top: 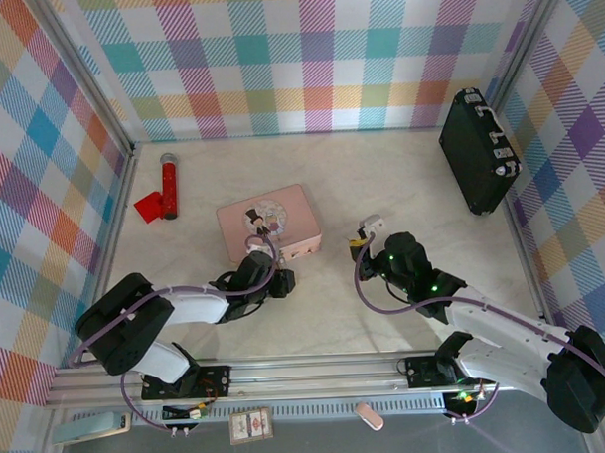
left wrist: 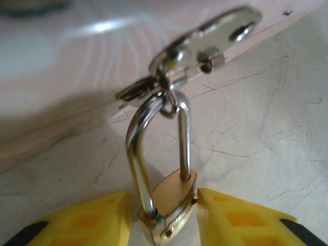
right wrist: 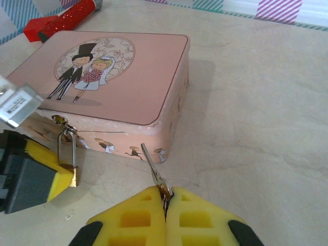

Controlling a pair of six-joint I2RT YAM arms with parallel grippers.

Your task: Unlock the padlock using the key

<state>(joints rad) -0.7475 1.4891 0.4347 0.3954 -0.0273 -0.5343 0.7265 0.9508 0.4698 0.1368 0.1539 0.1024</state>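
Observation:
The small brass padlock (left wrist: 169, 205) hangs by its silvery shackle from the hasp on the front of the pink tin (right wrist: 113, 72). My left gripper (left wrist: 164, 218) straddles the padlock's body. Its right finger touches the brass and a narrow gap remains at its left finger, so it is open. The same padlock (right wrist: 72, 173) shows in the right wrist view beside a left gripper finger (right wrist: 43, 169). My right gripper (right wrist: 165, 205) is shut on the head of the slim silvery key (right wrist: 152, 166), whose blade points at the tin's near corner, a short way right of the padlock.
The pink tin (top: 272, 220) lies mid-table just behind my left gripper. A red cylinder with a red tag (top: 168, 184) lies at the back left. A black case (top: 479, 151) leans at the back right wall. Checkered walls enclose the table on three sides.

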